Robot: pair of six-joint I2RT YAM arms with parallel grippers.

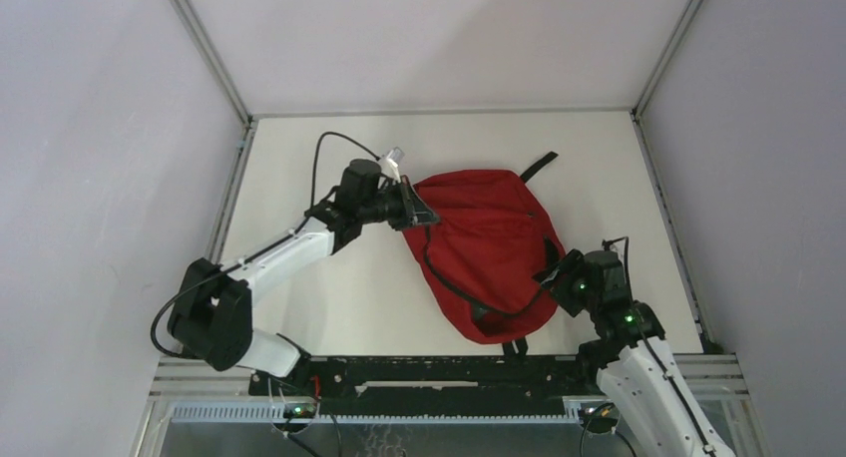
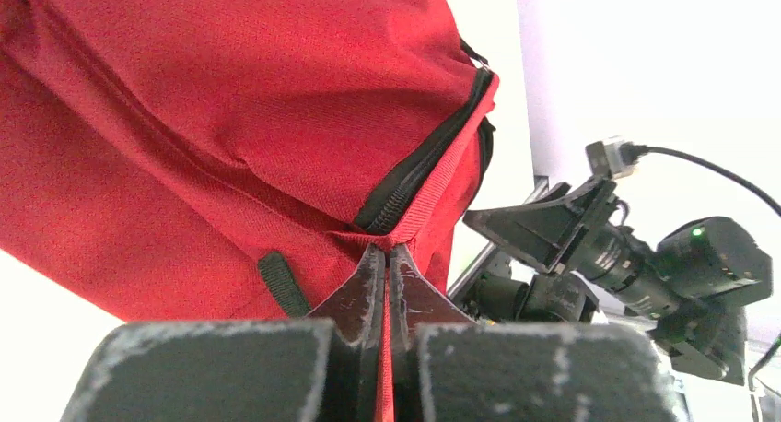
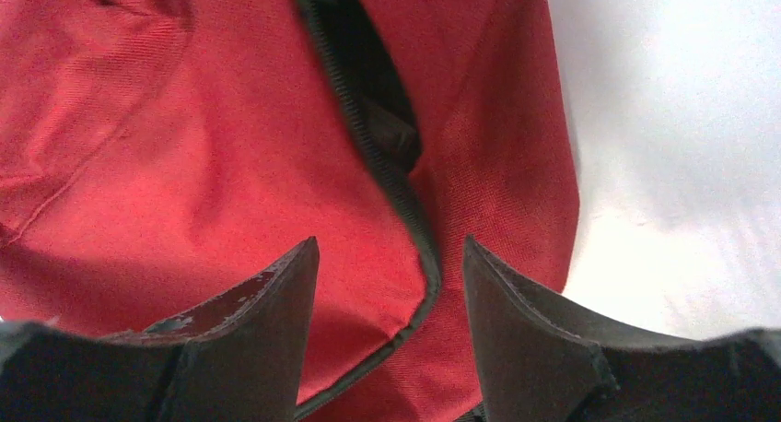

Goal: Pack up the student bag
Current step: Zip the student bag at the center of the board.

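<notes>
The two black fingers of the left gripper are pressed together, and a thin fold of red cloth is pinched between them. This cloth belongs to the soft red fabric student bag, at a corner where its black zipper band comes to an end; a short black webbing loop sits on the fabric just beside the fingers, to their left in the left wrist view.

The two black fingers of the right gripper stand apart; between them, in the right wrist view, runs the black zipper edge of the student bag, with red fabric on both sides of it. I cannot tell whether these fingers touch the fabric.

In the top view the student bag lies on the flat white table, a little to the right of the middle, between the two grippers. The left gripper is at its far left corner; the right gripper is at its near right edge. A black strap comes out from the far side of the bag and lies on the table. The white left arm stretches forward and inward from its base; the white right arm stays close to the near edge.
</notes>
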